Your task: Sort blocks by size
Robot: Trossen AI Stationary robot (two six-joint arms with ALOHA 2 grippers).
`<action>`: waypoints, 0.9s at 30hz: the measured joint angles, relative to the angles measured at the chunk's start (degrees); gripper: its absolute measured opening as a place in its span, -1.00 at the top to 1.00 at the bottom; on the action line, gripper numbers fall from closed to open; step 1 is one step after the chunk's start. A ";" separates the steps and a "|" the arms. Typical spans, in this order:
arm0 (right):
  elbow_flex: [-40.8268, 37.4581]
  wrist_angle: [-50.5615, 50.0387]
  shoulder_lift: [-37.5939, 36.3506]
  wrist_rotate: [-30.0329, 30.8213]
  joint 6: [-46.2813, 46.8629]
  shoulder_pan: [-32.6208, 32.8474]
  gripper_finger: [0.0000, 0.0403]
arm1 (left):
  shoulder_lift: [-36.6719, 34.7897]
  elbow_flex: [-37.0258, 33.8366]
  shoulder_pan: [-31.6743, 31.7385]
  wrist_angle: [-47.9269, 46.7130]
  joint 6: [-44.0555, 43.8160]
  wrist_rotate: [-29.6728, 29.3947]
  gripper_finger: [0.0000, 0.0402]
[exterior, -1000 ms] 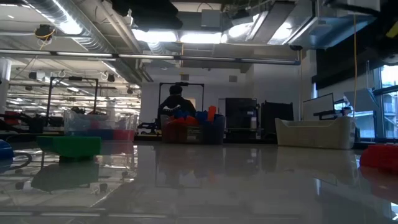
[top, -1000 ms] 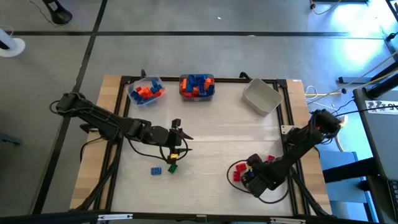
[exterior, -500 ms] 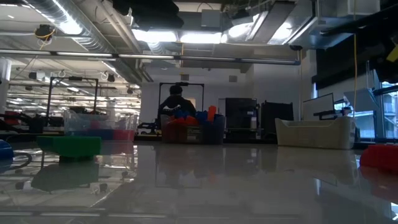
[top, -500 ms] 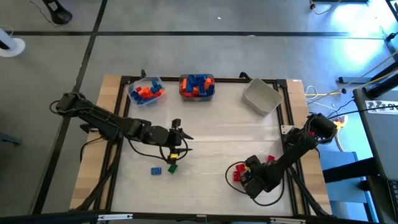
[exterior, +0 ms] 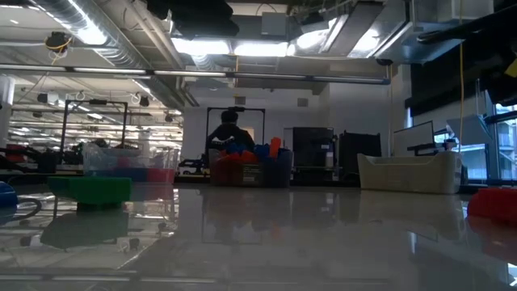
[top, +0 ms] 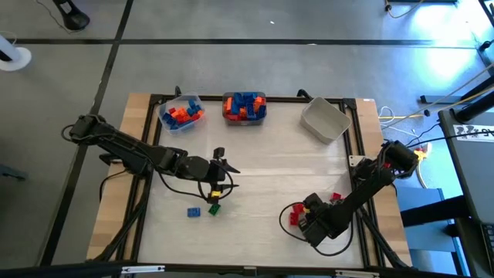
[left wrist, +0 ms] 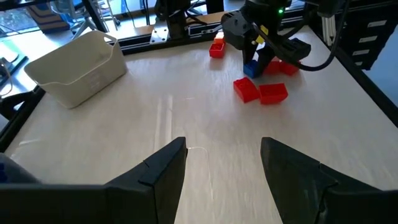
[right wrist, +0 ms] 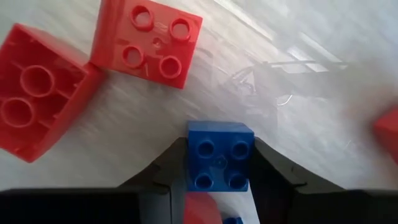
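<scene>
- Blue block (right wrist: 219, 155) with four round studs, set between the dark fingers (right wrist: 165, 171) of the right pincer (right wrist: 219, 163)
- Two red blocks (right wrist: 147, 42) beside it
- Pale, glossy desk (top: 270, 166) with a black frame
- Orange and blue bricks (top: 181, 114) in a clear bin
- Off-white bin (top: 324, 120)
- Green brick (top: 214, 208) and blue brick (top: 193, 211) near the black left pincer (top: 225, 180)

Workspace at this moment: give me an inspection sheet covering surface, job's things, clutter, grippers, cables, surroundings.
Surface: pale table, glossy.
Job's things: blue block between the right gripper's fingers; red blocks beside it; blue and green blocks near the left arm; two bins of sorted blocks at the far edge.
Clutter: empty grey bin.
Grippers: right gripper closing around the blue block; left gripper open, empty.
Cables: black cable looping by the red blocks.
Surroundings: person beyond the table.
</scene>
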 joint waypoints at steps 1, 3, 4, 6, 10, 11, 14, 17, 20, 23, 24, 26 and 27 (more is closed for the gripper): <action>0.00 -0.06 0.00 0.00 0.00 0.00 0.35 | 0.00 0.00 -0.02 0.01 0.34 0.01 0.02; 0.47 -0.84 0.00 -0.13 -0.44 0.00 0.32 | -0.09 0.00 -0.01 -0.04 0.88 0.00 0.02; 1.12 -1.96 -0.02 -0.21 -1.24 -0.05 0.31 | -0.34 0.00 -0.02 -0.24 1.08 0.01 0.02; 2.82 -3.75 -0.54 -0.55 -3.07 -0.59 0.31 | -1.31 0.00 -0.19 -0.52 1.42 -0.01 0.02; 7.64 -9.49 -2.46 0.05 -7.60 -2.32 0.34 | -5.31 0.00 -1.05 -1.51 2.00 -0.10 0.02; 9.11 -10.62 -2.93 0.67 -9.01 -2.96 0.34 | -6.68 0.00 -1.40 -2.45 2.39 -0.08 0.02; 13.27 -13.91 -4.34 4.49 -13.95 -5.17 0.31 | -10.95 -0.02 -2.24 -3.73 4.28 -0.04 0.02; 17.35 -14.80 -4.81 11.21 -20.92 -7.99 0.29 | -14.96 -0.01 -2.93 -3.86 5.97 -0.06 0.02; 20.39 -13.64 -4.87 18.39 -29.55 -11.61 0.29 | -18.35 -0.02 -3.13 -3.81 8.27 -0.05 0.02; 21.09 -8.24 -4.90 24.83 -39.32 -16.06 0.30 | -21.55 -0.02 -2.58 -3.77 8.08 -0.08 0.02; 21.07 -5.85 -4.90 26.61 -43.10 -17.69 0.30 | -22.44 -0.02 -2.33 -3.79 8.02 -0.10 0.02; 21.07 -0.71 -4.82 29.33 -51.35 -21.02 0.29 | -23.73 -0.02 -1.94 -4.30 7.08 -0.10 0.02; 21.07 2.43 -4.53 30.09 -55.64 -22.93 0.29 | -24.40 -0.02 -1.69 -4.53 6.74 -0.10 0.02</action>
